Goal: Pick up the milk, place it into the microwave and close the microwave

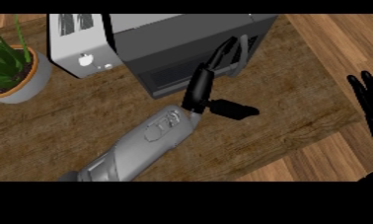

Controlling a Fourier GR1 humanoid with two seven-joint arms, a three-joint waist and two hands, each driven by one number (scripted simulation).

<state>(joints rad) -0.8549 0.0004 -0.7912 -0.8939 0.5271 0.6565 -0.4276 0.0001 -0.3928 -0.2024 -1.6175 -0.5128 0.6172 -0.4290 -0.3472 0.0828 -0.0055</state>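
On the wooden counter [291,99], left hand's [203,87] straight fingers [227,53] touch the microwave [182,40].

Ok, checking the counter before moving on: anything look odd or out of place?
Nothing spilled or askew. The milk isn't visible. The left hand lays its fingers against the microwave door; toaster and potted plant stand upright.

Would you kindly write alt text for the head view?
The left hand lays straight fingers against the closed microwave door. A toaster and potted plant stand left; the right hand rests at the right edge.
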